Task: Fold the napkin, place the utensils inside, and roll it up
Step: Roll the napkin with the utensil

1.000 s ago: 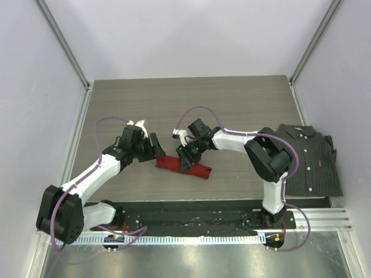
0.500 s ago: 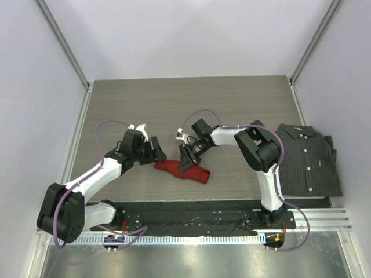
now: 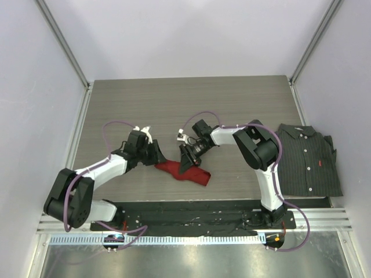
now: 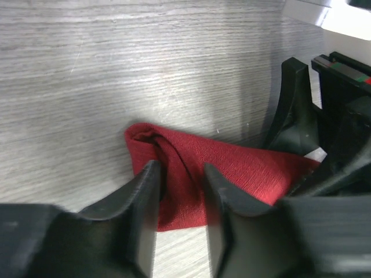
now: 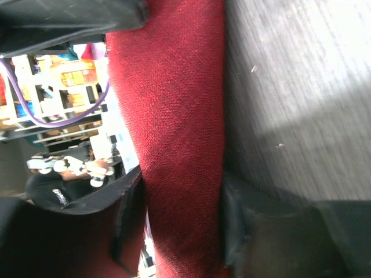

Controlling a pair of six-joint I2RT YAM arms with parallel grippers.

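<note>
The red napkin (image 3: 186,172) lies as a narrow roll on the table in front of the arms, slanting down to the right. My left gripper (image 3: 157,156) is at its left end. In the left wrist view the napkin (image 4: 232,168) has that bunched end between the left gripper's still-open fingers. My right gripper (image 3: 186,160) holds the roll near its middle from the far side. In the right wrist view the napkin (image 5: 174,116) fills the gap of the right gripper (image 5: 182,220), touching both fingers. No utensils are in view.
A dark pinstriped shirt (image 3: 307,162) lies folded at the right edge of the table. Grey walls stand on three sides. The black base rail (image 3: 191,217) runs along the near edge, close to the roll.
My left gripper has come down onto the napkin's left end and its jaws have narrowed on the cloth. The right arm's elbow swung in, while its gripper kept hold of the roll.
</note>
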